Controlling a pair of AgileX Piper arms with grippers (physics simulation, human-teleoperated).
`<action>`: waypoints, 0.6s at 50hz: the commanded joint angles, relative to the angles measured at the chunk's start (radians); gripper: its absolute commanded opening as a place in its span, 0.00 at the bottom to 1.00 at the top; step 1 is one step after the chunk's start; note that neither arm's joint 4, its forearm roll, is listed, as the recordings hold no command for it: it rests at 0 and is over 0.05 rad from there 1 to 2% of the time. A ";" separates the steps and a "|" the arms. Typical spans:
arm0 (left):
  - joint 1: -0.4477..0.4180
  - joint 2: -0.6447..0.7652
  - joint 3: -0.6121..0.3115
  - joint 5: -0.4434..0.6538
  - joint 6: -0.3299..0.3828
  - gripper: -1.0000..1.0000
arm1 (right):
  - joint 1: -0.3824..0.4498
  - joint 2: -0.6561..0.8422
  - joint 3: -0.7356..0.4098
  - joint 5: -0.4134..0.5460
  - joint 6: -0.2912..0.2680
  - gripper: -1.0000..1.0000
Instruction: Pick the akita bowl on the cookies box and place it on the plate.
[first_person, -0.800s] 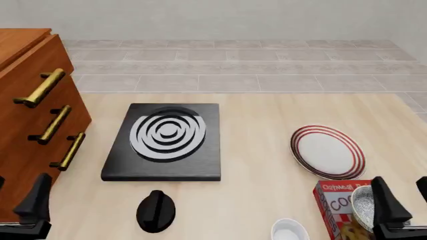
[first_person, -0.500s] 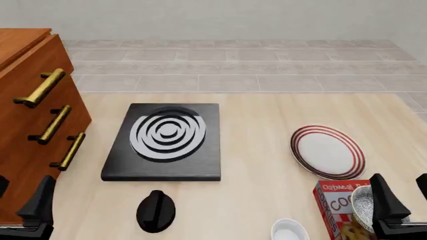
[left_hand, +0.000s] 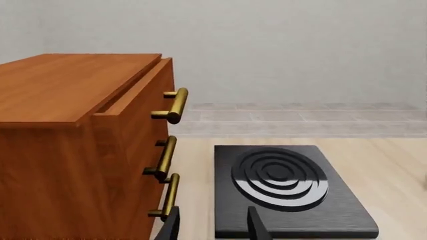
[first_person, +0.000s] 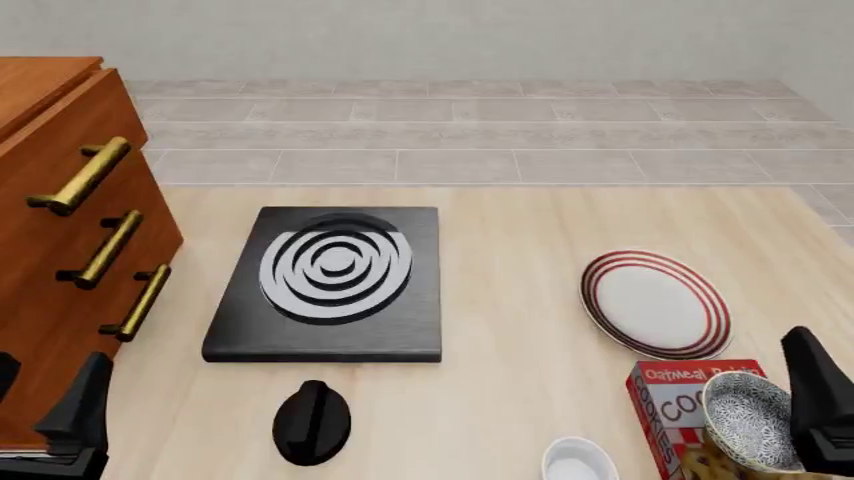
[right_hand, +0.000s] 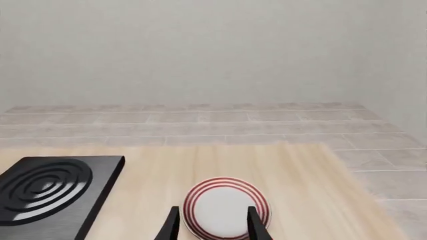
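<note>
while the left wrist view shows only the wooden cabinet (left_hand: 80, 150) and the black stove (left_hand: 287, 190), the left gripper (left_hand: 212, 225) has its jaws parted and empty. front view: the akita bowl (first_person: 754, 422) sits tilted at the lower right of the frame, over the cookies box (first_person: 677, 405), with the right gripper (first_person: 817, 400) overlapping it in the view but clear of its rim; it is not gripped. the plate (first_person: 655, 303) lies just above. right wrist view: plate between spread jaws. the bowl looks rigid, light and glossy; take it by the rim
</note>
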 joint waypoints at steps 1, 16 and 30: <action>0.000 0.000 0.000 0.000 0.000 1.00 | -0.015 -0.016 -0.227 0.266 -0.002 1.00; 0.000 0.000 0.000 0.000 0.000 1.00 | -0.055 0.115 -0.523 0.581 0.014 1.00; 0.000 0.000 0.000 0.000 0.000 1.00 | -0.283 0.218 -0.537 0.689 -0.195 1.00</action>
